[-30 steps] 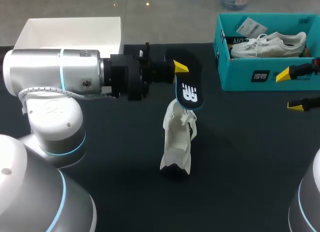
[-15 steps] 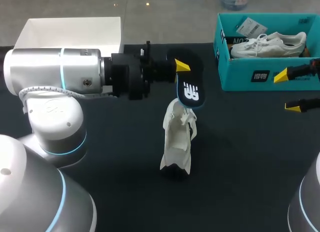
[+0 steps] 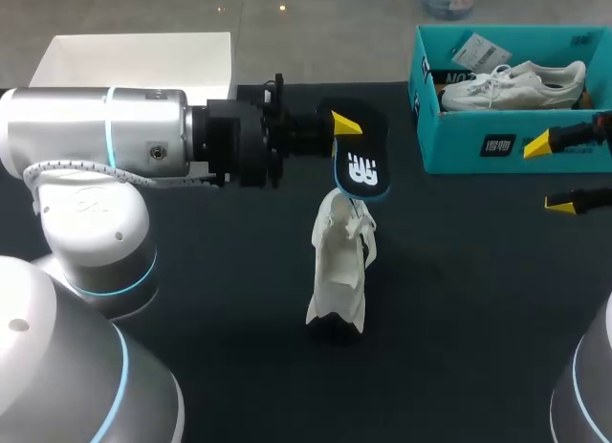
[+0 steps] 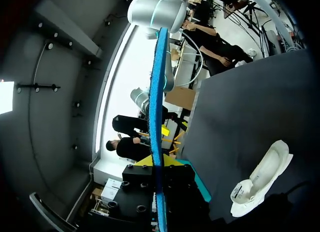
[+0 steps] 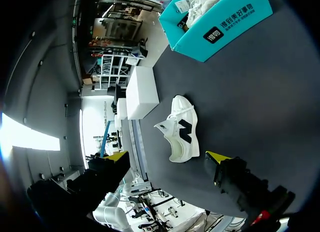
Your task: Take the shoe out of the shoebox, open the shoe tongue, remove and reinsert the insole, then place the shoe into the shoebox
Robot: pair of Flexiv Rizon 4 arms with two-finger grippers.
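Upper centre, the left gripper (image 3: 346,129) clamps the dark insole (image 3: 360,167) just above the white shoe (image 3: 341,266) standing mid-frame. The right gripper (image 3: 553,173) hangs fingers apart at right (teal shoebox (image 3: 459,151) behind, sneaker (image 3: 516,84) inside).

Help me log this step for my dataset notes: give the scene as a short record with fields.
insole: dark, out of the shoe, held above it
left gripper: shut on the insole
shoe: white, on the table, outside the shoebox
shoebox: teal, far right corner, holds a second shoe
right gripper: open, empty, in front of the shoebox
white box: far left corner
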